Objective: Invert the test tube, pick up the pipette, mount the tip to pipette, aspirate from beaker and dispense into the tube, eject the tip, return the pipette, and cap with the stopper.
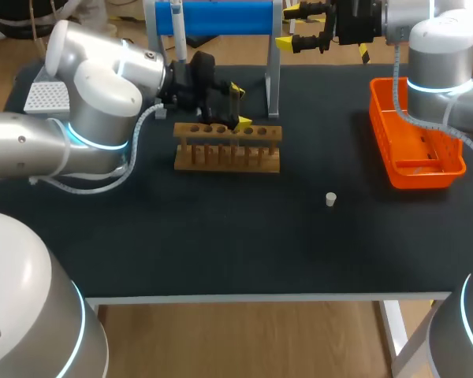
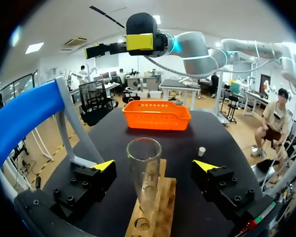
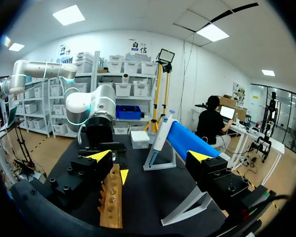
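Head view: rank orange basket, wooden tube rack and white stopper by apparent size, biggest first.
1. orange basket: largest.
2. wooden tube rack: somewhat smaller, its back edge partly hidden.
3. white stopper: by far the smallest.
All three sit on the same table at a similar depth, so the order looks safe.

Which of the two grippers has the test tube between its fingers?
The left gripper: its open fingers flank the test tube standing in the wooden rack, not touching it. The right gripper hangs apart, holding nothing.

Our right gripper (image 3: 149, 156) hangs with fingers (image 3: 99, 155) apart above the bench (image 3: 143, 192); ahead stand the wooden rack (image 3: 112, 200) and the pipette (image 3: 158, 140) on its blue stand (image 3: 187, 143).
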You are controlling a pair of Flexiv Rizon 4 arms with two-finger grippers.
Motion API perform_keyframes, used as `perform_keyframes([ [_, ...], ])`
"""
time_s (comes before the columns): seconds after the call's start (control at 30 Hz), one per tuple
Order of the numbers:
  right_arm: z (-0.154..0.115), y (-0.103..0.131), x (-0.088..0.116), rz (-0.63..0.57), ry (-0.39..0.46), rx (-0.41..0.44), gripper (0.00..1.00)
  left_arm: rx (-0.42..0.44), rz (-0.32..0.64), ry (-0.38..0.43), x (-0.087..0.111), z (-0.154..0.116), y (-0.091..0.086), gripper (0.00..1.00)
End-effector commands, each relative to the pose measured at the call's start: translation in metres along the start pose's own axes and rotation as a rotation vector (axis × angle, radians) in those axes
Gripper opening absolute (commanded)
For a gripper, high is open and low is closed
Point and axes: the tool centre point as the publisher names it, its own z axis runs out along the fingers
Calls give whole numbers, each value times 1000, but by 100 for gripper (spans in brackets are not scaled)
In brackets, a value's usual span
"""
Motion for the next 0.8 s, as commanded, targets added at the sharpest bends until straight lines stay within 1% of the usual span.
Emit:
perform_keyframes([
  [0.03, -1, 1, -1, 1, 4, 3, 100, 4, 0, 8, -5, 6, 2, 100],
  [0.33, -1, 1, -1, 1, 4, 3, 100, -13, -3, 34, -5, 14, 3, 100],
  [0.63, -1, 1, -1, 1, 4, 3, 100, -64, 4, 35, -8, 8, 0, 100],
  [0.8, -1, 1, -1, 1, 4, 3, 100, -72, 6, 34, -7, 4, -2, 100],
])
